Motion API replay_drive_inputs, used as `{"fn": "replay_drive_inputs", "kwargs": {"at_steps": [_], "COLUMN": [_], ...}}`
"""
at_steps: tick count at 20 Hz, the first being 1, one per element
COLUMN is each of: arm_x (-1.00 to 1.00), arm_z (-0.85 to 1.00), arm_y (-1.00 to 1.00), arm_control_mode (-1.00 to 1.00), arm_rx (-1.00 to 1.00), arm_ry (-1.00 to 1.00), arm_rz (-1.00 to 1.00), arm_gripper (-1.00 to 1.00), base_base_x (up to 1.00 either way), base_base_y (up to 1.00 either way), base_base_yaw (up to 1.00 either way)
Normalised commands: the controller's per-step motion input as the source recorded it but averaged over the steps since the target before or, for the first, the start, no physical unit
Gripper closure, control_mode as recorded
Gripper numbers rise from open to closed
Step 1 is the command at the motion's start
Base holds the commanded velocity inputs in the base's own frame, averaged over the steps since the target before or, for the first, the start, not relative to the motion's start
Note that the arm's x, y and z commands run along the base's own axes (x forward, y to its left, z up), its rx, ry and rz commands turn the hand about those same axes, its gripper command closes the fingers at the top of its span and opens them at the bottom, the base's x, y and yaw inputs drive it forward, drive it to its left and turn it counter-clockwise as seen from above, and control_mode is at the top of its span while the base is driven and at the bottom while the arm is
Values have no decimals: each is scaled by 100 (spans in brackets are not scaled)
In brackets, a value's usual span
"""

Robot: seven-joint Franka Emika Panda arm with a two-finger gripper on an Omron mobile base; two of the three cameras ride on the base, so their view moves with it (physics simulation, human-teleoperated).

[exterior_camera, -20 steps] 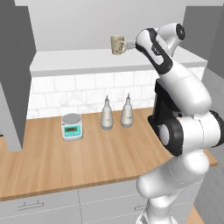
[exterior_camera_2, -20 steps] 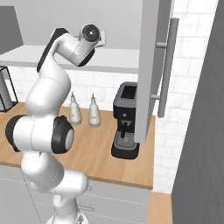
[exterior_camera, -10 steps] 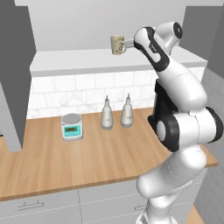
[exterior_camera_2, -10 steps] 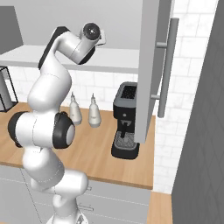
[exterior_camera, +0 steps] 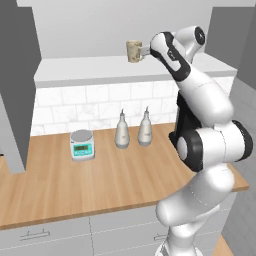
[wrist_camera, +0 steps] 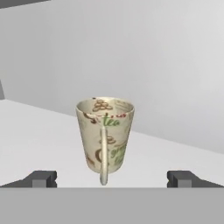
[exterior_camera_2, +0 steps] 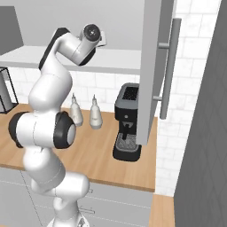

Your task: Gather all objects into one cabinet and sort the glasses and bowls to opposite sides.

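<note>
and we're in a kitchen, a rendered one. a wooden countertop (exterior_camera: 75,185) runs across the left base view, grey drawer fronts (exterior_camera: 45,237) beneath it at six o'clock. white tiled backsplash (exterior_camera: 90,102) behind, and up at twelve o'clock an open wall cabinet with a white shelf floor (exterior_camera: 100,70). on the counter, a small kitchen scale (exterior_camera: 82,145) at nine o'clock and two grey-white bottles (exterior_camera: 133,130) near centre. in the right base view, a black coffee machine (exterior_camera_2: 127,122) stands at three o'clock, beside a grey cabinet door (exterior_camera_2: 153,71) with a long silver bar handle (exterior_camera_2: 170,66).
</note>
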Motion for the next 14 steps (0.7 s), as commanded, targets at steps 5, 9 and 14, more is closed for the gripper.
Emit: {"fn": "replay_drive_inputs", "kwargs": {"at_steps": [5,9,14], "arm_x": [33,17,6], "arm_z": [-7,-15,-13], "arm_y": [12,11,10], "arm_control_mode": [-100,-100,-100], "arm_rx": [0,0,0], "arm_ry": [0,0,0], "arm_rz": [0,0,0], "arm_gripper": [-100,-100,-100], "base_base_x": [0,0,0], "base_base_y": [0,0,0], "base_base_yaw": [0,0,0]}}
